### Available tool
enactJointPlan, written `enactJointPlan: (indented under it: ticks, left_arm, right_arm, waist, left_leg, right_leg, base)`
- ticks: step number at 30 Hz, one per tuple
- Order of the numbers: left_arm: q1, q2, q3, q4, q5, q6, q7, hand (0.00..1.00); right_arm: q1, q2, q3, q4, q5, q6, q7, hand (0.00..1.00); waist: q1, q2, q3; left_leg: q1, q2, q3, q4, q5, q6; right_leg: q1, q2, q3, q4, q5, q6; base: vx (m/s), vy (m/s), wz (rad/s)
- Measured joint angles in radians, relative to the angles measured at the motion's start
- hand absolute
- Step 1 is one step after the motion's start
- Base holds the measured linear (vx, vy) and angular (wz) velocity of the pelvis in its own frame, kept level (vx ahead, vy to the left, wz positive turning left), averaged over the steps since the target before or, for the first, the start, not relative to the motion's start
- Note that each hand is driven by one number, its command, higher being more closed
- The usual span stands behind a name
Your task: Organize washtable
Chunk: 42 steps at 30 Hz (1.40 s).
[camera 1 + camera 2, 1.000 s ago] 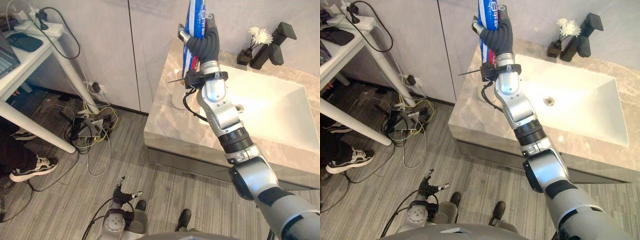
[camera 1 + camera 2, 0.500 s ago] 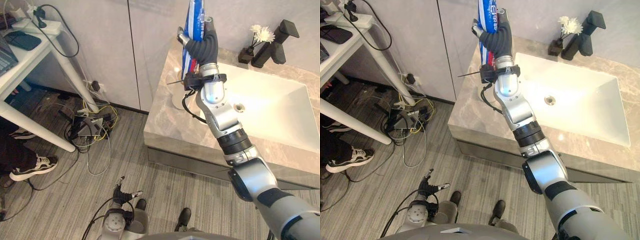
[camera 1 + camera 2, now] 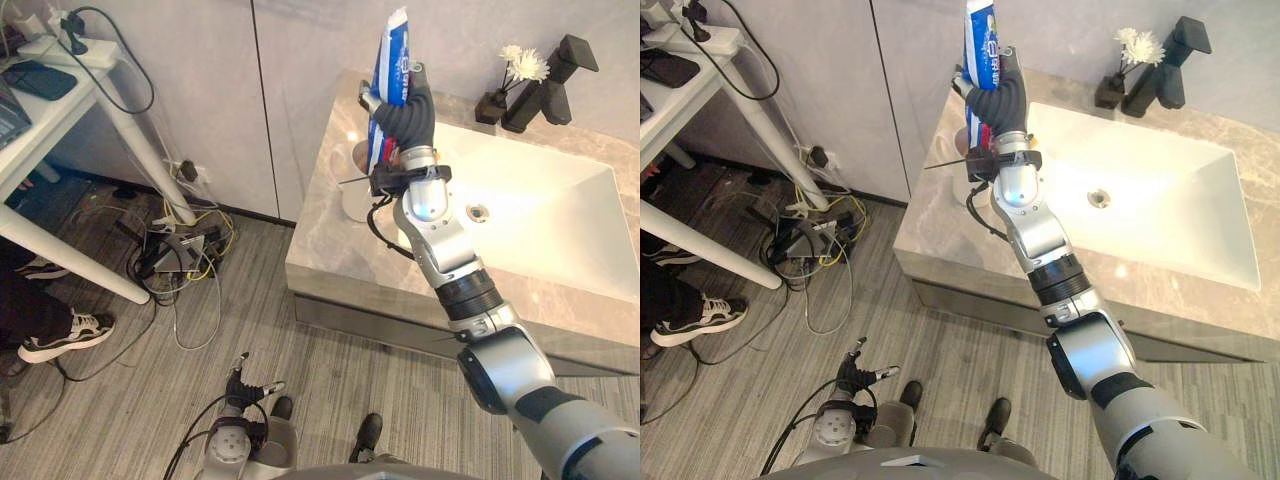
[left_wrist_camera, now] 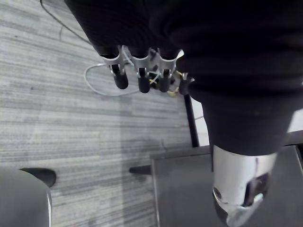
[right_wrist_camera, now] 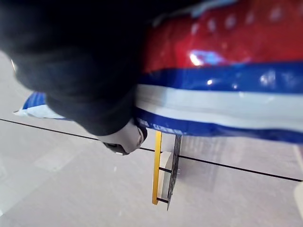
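Toothpaste tube (image 3: 392, 50) stands upright in your right hand (image 3: 405, 100), whose fingers are clenched round its middle; the tube's top rises above the hand and its lower end shows below; you hold it raised over the left end of the marble worktop (image 3: 325, 245), above a white cup (image 3: 352, 197) beside the basin (image 3: 545, 205); your left hand (image 3: 243, 388) hangs low over the floor (image 3: 120, 400), fingers relaxed, holding nothing.
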State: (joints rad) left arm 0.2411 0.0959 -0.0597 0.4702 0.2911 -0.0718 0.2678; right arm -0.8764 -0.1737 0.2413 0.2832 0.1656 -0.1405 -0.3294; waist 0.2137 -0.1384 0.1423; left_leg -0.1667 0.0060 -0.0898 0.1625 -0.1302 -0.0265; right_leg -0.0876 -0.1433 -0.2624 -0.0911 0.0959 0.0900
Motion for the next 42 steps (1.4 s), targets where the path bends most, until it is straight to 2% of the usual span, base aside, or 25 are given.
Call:
enactJointPlan:
  ticks: [21,29,33,39,42]
  left_arm:
    - [0.000,-0.002,0.001,0.000,0.000,0.003,0.007,0.00]
    - [0.000,-0.003,0.003,0.000,0.000,0.013,0.007,0.00]
    - [0.000,-0.005,0.005,0.001,0.000,0.019,0.007,0.00]
    - [-0.001,-0.005,0.005,0.009,0.002,0.018,0.004,0.00]
    - [-0.011,-0.001,0.006,0.040,0.002,0.016,-0.002,0.00]
  right_arm:
    - [0.017,0.034,0.001,-0.019,0.002,-0.002,0.003,0.00]
    - [0.089,0.038,-0.004,-0.114,0.003,-0.006,0.000,0.00]
    - [0.128,0.040,-0.010,-0.253,0.002,-0.037,-0.008,0.00]
    - [0.129,0.057,-0.052,-0.353,0.004,-0.076,-0.024,0.00]
    - [0.128,0.058,-0.054,-0.414,0.007,-0.092,-0.025,0.00]
  waist:
    - [-0.006,-0.003,0.005]
    - [-0.012,-0.003,0.006]
    - [-0.015,-0.003,0.005]
    - [-0.021,-0.005,0.004]
    - [-0.042,-0.006,0.003]
  left_leg:
    - [0.002,0.001,0.005,0.004,0.000,0.000]
    - [0.006,0.002,0.012,0.002,0.000,0.000]
    - [0.009,0.002,0.017,0.002,0.000,0.000]
    - [0.024,0.002,0.033,0.002,0.000,0.000]
    - [0.039,0.002,0.037,-0.001,0.000,0.000]
  right_leg:
    - [-0.015,-0.001,0.013,0.030,0.000,0.000]
    - [-0.016,-0.001,0.027,0.030,0.000,0.000]
    - [-0.015,-0.001,0.031,0.031,0.000,0.000]
    - [-0.012,-0.002,0.044,0.038,0.000,0.000]
    - [-0.001,-0.002,0.050,0.039,0.000,0.000]
  base:
    - [0.00,0.001,-0.01]
    - [0.00,0.001,-0.02]
    - [0.00,0.002,-0.03]
    - [-0.02,0.004,-0.07]
    - [-0.02,0.010,-0.07]
